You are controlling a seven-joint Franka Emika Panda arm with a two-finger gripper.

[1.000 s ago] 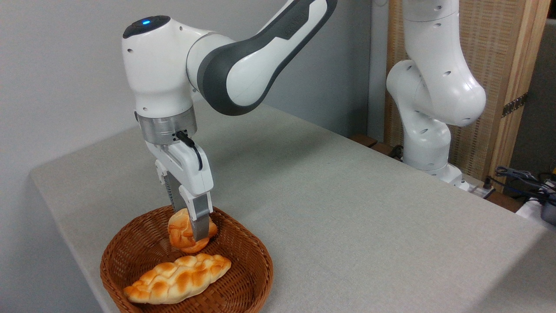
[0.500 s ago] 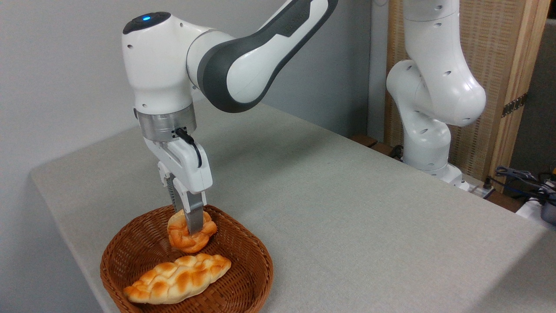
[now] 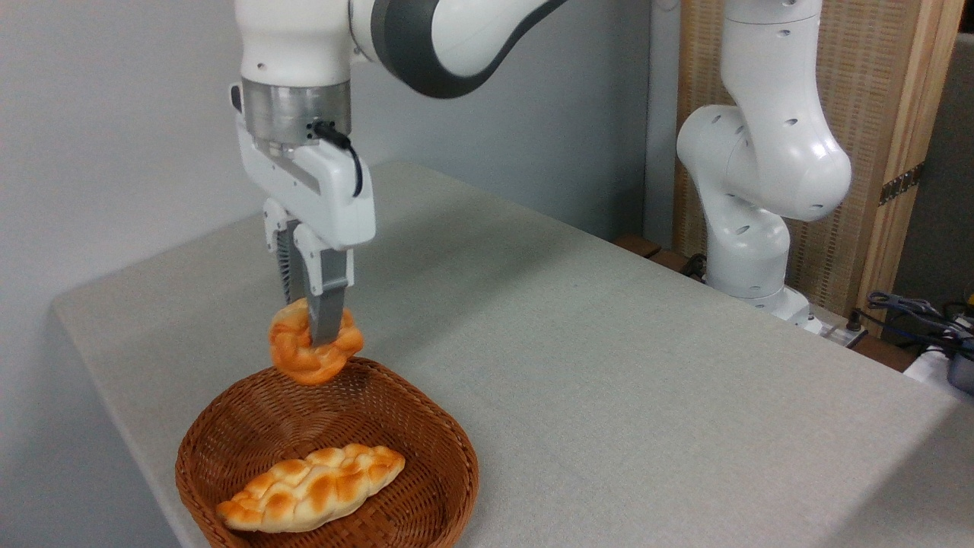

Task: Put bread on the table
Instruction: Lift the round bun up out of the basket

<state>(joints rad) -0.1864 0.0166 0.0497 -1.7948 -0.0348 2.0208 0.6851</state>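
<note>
The gripper (image 3: 316, 339) is squeezed tight on the bread (image 3: 313, 351), up in the air over the basket (image 3: 426, 457). Bare table (image 3: 609, 365) lies toward three o'clock.

The counter (image 3: 609, 365) is a large rectangle covered in light grey-beige fabric, its corner toward nine o'clock. A brown woven wicker basket (image 3: 426, 426) sits on it at about seven o'clock, near the front edge; the white robot base (image 3: 749, 259) stands at its two o'clock side
</note>
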